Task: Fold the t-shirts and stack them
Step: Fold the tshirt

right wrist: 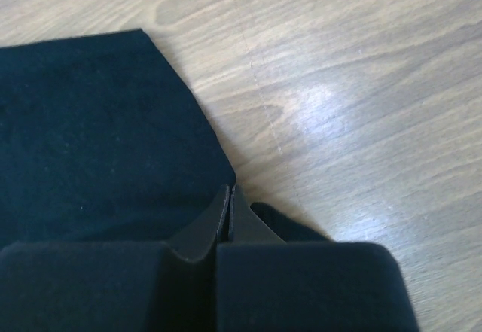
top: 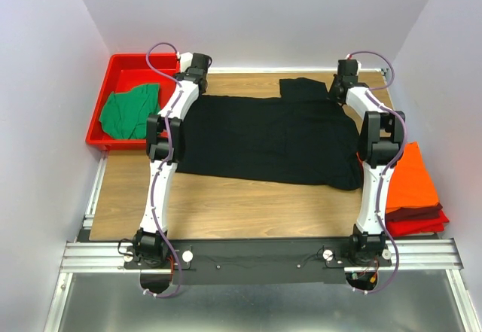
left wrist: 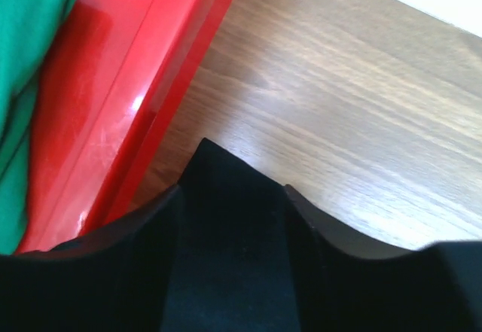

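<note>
The black t-shirt lies spread flat across the middle of the wooden table. My left gripper is at its far left corner. In the left wrist view its jaws stand apart, with the black shirt's corner lying between them. My right gripper is at the shirt's far right. In the right wrist view it is shut at the edge of the black cloth. The green t-shirt lies crumpled in the red tray. The orange t-shirt lies folded at the right edge.
The red tray stands at the far left, its wall right beside my left gripper, with green cloth inside. The orange shirt rests on a folded red cloth. White walls close in the table on three sides.
</note>
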